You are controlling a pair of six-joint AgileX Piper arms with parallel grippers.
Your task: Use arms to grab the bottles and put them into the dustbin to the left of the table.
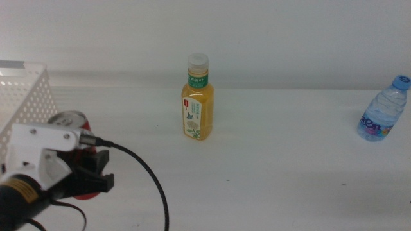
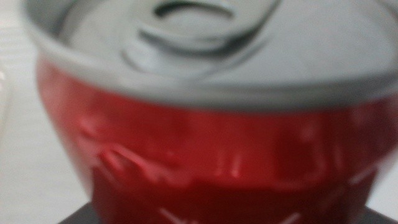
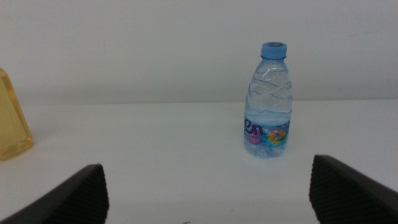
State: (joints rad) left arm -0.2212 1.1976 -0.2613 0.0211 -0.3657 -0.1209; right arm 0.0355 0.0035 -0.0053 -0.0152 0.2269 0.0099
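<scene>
Left pincer (image 1: pixel 96 173) sits at the near left of the tabletop (image 1: pixel 289 167), its dark fingers reaching around the red soda can (image 1: pixel 67 120), which is just beside the white dustbin (image 1: pixel 26 96). From the left wrist view the can fills nearly the whole picture, blurred and very close, so the can lies between the jaws; whether they have actually clamped on it I cannot tell, since the fingertips are hidden behind the housing and the can. The step in hand looks like the carry of the can to the dustbin, first of the three things to be cleared. Next it calls for a short carry over the basket's perforated wall before release. The right pincer (image 3: pixel 208 186) waits with its jaws spread wide, facing the small water bottle (image 3: pixel 268 102) near the far right edge, well apart from it. The yellow juice bottle (image 1: pixel 197 99) stands upright mid-table, untouched.
</scene>
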